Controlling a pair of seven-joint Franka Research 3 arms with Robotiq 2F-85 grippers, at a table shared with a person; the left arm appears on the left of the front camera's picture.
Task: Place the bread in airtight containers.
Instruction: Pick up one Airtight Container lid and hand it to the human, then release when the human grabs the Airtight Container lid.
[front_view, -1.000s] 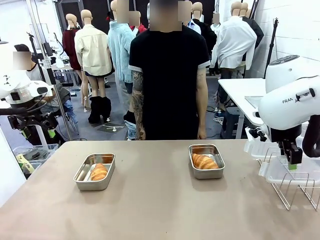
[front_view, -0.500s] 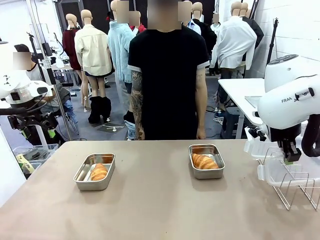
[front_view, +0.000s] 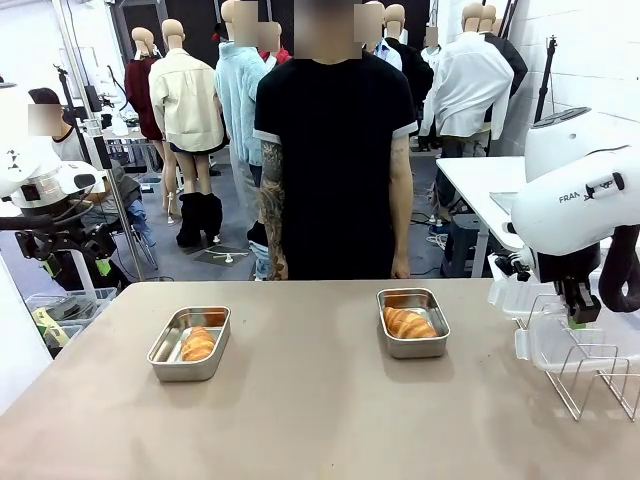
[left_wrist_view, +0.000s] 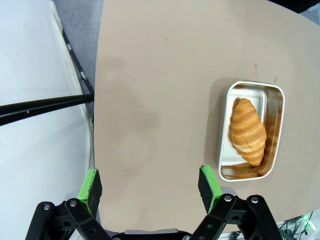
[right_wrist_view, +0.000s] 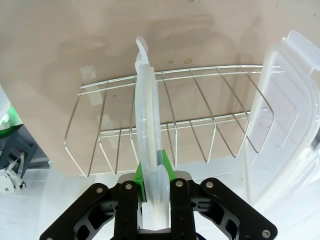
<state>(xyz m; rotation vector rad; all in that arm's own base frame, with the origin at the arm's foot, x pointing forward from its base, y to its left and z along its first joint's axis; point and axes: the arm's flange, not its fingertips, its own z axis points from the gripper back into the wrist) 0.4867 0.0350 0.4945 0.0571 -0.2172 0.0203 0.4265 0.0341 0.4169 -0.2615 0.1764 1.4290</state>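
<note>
The place is a robotics lab or test workshop. A white robot arm (front_view: 575, 200) bearing its maker's lettering hangs over the right end of a plain tan table (front_view: 320, 400), and a person (front_view: 335, 150) stands at the table's far side. Beyond the table is a white workbench (front_view: 480, 180) and a black stand (front_view: 545, 90). Clear storage crates (front_view: 70, 305) sit on the floor left of the table.

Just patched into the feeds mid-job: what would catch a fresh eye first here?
Two lidless steel tins sit on the table: the left tin with the left croissant, the right tin with the right croissant. At the table's right edge, the right gripper is shut on a clear lid standing on edge in a wire rack. The left gripper hangs open over bare tabletop.
</note>
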